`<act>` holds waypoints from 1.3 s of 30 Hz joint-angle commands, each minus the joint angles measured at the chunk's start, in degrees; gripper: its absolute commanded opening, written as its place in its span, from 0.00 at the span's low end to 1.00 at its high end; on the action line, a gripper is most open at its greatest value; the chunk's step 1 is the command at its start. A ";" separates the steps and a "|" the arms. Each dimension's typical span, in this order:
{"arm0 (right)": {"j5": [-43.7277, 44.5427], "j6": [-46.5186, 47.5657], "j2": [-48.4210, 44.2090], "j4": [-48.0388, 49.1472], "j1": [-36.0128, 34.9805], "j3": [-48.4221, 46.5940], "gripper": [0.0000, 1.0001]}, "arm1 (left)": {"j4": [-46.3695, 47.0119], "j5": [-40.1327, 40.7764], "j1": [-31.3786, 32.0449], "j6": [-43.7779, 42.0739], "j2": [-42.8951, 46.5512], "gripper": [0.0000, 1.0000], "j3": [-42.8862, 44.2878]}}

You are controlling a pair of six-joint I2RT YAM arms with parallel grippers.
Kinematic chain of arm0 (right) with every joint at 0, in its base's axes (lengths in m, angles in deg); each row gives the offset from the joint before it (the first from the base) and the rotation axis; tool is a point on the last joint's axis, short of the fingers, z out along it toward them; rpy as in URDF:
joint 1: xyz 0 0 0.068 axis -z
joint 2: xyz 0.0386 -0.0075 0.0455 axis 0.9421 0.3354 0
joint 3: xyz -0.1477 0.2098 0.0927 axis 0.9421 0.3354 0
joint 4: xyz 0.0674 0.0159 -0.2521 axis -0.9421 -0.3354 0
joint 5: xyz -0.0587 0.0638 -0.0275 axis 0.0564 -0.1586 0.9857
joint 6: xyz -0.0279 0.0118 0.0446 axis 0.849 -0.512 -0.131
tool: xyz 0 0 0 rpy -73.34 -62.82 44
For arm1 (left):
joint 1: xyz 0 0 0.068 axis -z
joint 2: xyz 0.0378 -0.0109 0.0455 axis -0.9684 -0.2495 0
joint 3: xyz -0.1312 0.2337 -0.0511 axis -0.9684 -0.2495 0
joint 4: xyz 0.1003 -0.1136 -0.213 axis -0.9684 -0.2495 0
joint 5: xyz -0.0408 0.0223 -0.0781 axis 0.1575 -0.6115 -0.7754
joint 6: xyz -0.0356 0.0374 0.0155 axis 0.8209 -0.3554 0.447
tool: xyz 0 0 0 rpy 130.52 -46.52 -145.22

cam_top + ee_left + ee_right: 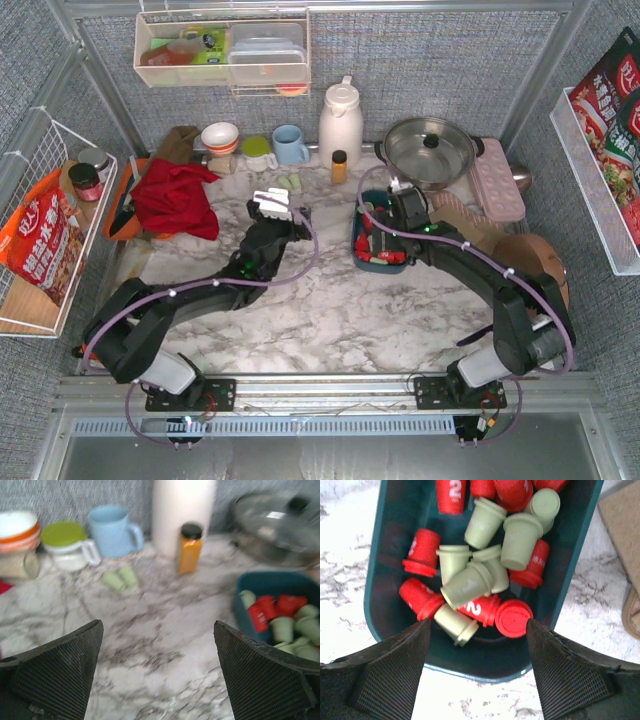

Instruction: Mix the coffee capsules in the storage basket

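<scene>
The dark teal storage basket (360, 250) (265, 579) (374, 587) sits right of the table's middle. Inside lie several red and pale green coffee capsules (470, 582) (280, 615), jumbled together on their sides. My right gripper (397, 212) (478, 622) hovers open over the basket's near end, gripping nothing; a red capsule (513, 618) lies close to its right fingertip. Two more green capsules (121, 577) (290, 182) lie on the marble near the back. My left gripper (275, 205) (157, 623) is wide open above bare marble, left of the basket, with nothing between its fingers.
Along the back stand stacked bowls (17, 530), a green-lidded cup (67, 542), a blue mug (112, 530), a white thermos (340, 120), an amber bottle (189, 550) and a lidded pot (430, 150). A red cloth (175, 195) lies left; a pink tray (497, 180) right.
</scene>
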 commanded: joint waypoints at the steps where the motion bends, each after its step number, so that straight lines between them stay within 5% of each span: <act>1: -1.34 -0.28 -3.75 3.10 0.11 3.69 0.81 | -19.72 7.63 -0.59 2.05 -3.07 0.99 5.18; 11: 3.34 0.50 -14.81 13.94 0.28 15.16 0.81 | -36.22 -7.27 -10.94 9.04 -16.30 0.95 22.10; 19: 0.15 -0.58 -13.79 12.73 0.38 13.88 0.81 | -42.92 -8.81 -17.80 11.14 -30.77 0.78 39.07; 33: -1.55 -0.90 -13.18 13.09 0.38 13.68 0.81 | -42.79 -9.84 -21.32 15.31 -45.56 0.77 56.29; 39: -2.02 -0.82 -13.24 13.01 0.36 13.67 0.81 | -53.05 -8.12 -21.47 17.15 -52.61 0.68 66.90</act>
